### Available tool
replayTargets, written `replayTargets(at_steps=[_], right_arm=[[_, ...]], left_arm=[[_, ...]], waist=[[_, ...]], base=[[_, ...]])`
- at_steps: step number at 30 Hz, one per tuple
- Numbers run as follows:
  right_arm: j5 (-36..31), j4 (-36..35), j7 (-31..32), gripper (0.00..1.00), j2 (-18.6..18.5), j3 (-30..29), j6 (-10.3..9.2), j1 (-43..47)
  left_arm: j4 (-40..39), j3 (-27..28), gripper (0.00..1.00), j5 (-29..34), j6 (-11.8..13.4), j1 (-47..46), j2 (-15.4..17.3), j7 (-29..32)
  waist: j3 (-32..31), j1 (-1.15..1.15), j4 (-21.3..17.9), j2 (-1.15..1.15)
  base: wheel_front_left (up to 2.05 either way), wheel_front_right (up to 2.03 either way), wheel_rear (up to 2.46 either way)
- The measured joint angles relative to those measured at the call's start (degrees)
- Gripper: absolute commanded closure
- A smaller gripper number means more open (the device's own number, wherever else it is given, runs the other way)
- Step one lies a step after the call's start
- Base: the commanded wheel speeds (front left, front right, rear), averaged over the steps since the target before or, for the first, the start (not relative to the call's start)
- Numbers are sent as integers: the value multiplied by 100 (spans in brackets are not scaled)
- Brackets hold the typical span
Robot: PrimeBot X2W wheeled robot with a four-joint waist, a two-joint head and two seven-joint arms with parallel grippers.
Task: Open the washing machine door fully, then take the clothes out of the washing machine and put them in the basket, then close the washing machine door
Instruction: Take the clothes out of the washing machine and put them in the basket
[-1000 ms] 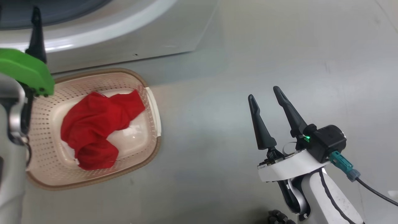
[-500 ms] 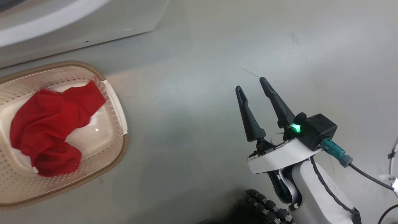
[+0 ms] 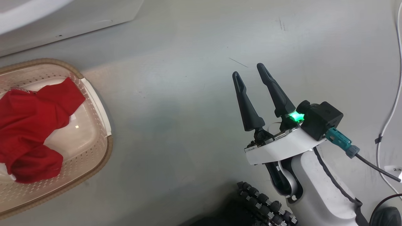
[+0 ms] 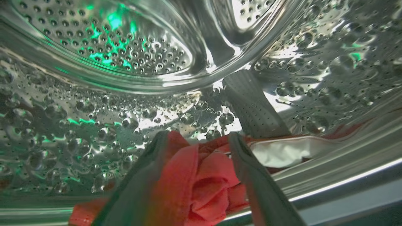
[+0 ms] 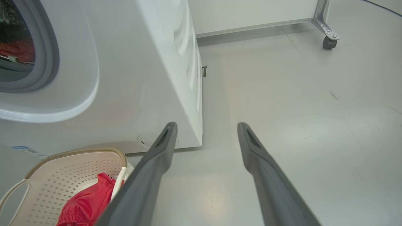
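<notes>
Inside the steel drum (image 4: 103, 53) of the washing machine (image 5: 132, 78), my left gripper (image 4: 198, 135) stands open, one finger on each side of a bunched red garment (image 4: 201, 185). A white garment (image 4: 282, 152) lies just right of it. The cream basket (image 3: 94, 103) sits on the floor at the head view's left, holding another red garment (image 3: 31, 122). The basket (image 5: 62, 175) also lies at the lower left of the right wrist view, below the drum opening (image 5: 19, 50). My right gripper (image 3: 249, 69) hovers open over bare floor, empty. The washing machine door is out of view.
The machine's white base (image 3: 62, 22) runs along the head view's top left. A white cable (image 3: 391, 106) trails at the right edge. A white unit on a caster wheel (image 5: 329, 42) stands beyond the machine. Grey floor (image 5: 298, 110) stretches to the right.
The head camera has swung right, so the basket and machine slid left in its picture and my left arm left it. The right gripper stays open and empty.
</notes>
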Motion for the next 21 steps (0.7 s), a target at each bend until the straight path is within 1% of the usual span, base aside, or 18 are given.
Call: replayTargets(at_steps=[3, 10, 11, 12, 16, 20, 21], right_arm=[[13, -9, 0, 0, 2, 11, -2, -44], [58, 4, 0, 0, 3, 45, -53, -71], [69, 4, 0, 0, 3, 47, -54, -78], [98, 4, 0, 0, 3, 49, -58, -91], [114, 5, 0, 0, 3, 65, -59, -143], [114, 10, 0, 0, 3, 81, -99, -185], [114, 22, 0, 0, 3, 86, -99, -186]], left_arm=[[233, 18, 0, 7, -3, -98, 65, 180], [655, -5, 0, 7, -2, -135, 64, 737], [712, -26, 62, 8, -2, -137, 64, 834], [760, -56, 100, 18, -2, -138, 63, 928], [800, -144, 100, 52, -8, -240, 42, 1053], [793, -158, 100, 53, -8, -320, -34, 1027], [790, -149, 100, 37, -8, -333, -77, 931]], waist=[[33, 0, -31, 0], [32, 0, -36, 0], [29, 0, -35, 0], [25, 0, -32, 0], [10, 0, -21, 0], [-2, 0, -6, 0], [-8, 0, -2, 0]], base=[[0, 0, 0], [0, 0, 0], [0, 0, 0], [0, 0, 0], [0, 0, 0], [0, 0, 0], [0, 0, 0]])
